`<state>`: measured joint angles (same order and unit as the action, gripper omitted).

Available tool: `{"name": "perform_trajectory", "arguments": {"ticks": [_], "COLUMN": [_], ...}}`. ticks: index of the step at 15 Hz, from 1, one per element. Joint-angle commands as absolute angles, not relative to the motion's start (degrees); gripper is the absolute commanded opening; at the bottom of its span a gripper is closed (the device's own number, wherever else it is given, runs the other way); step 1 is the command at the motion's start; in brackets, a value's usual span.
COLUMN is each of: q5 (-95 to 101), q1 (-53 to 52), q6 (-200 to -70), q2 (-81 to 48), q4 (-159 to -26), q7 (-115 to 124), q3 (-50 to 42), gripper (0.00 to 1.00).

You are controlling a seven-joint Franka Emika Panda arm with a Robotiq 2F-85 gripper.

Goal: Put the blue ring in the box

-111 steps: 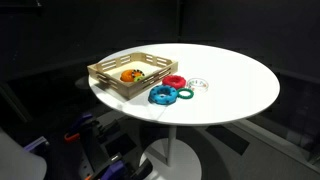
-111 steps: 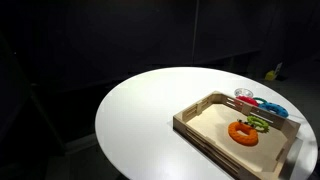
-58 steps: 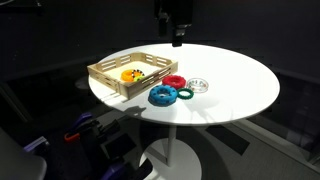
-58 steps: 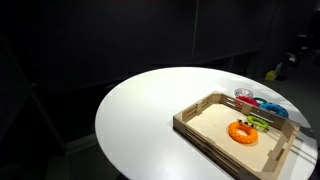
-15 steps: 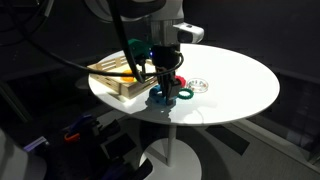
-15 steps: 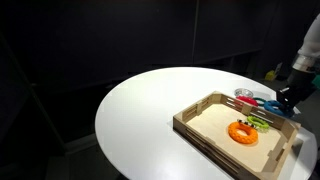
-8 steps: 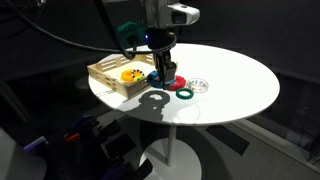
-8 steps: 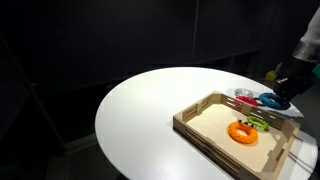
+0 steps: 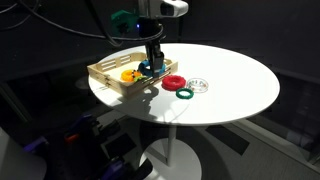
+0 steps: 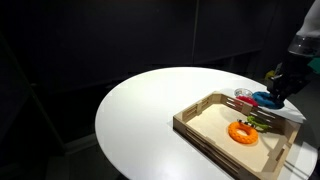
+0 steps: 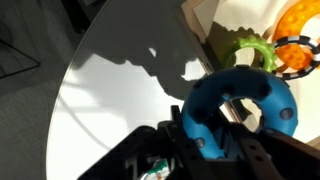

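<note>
The blue ring (image 9: 149, 68) hangs in the air, clamped in my shut gripper (image 9: 152, 62), just above the near edge of the box (image 9: 108, 70). The wrist view shows the blue ring (image 11: 240, 105) large, pinched at its lower rim by the gripper (image 11: 215, 148), with the box (image 11: 203, 22) beyond it. In an exterior view the blue ring (image 10: 265, 98) and gripper (image 10: 272, 93) hover over the far side of the box (image 10: 205, 135).
An orange ring (image 9: 128, 74) and a green ring (image 11: 255, 50) lie inside the box. A red ring (image 9: 173, 81), a smaller green ring (image 9: 185, 93) and a clear round piece (image 9: 200, 84) lie on the white round table (image 9: 230, 80) beside the box.
My gripper has lifted the blue ring off the table beside the red ring and carried it up and toward the box. The red and green rings stay put.
</note>
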<state>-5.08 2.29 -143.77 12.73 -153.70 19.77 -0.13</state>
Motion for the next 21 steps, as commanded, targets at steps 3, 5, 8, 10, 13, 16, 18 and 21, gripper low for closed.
{"name": "perform_trajectory", "arguments": {"ticks": [3,5,8,10,13,16,18,21], "q5": [-9.44,-10.48,-11.00,-9.71,-8.11,-6.12,-5.01,-4.66], "q1": [-0.06,-0.92,-2.06,-2.43,-2.49,-2.29,-2.04,-1.29], "q6": [-140.52,-139.85,-139.16,-139.95,-140.59,-140.56,-140.01,-138.68], "q2": [13.05,12.62,12.12,11.47,10.49,9.64,9.34,9.44], "q4": [-151.84,-151.60,-151.34,-151.21,-151.16,-151.15,-150.92,-150.63], "q7": [19.91,19.99,20.62,21.86,23.65,25.31,25.91,25.31], "q3": [1.57,2.31,3.62,4.77,6.41,7.41,7.30,6.19], "gripper": [0.10,0.10,0.10,0.10,0.11,0.60,0.74,0.98]}}
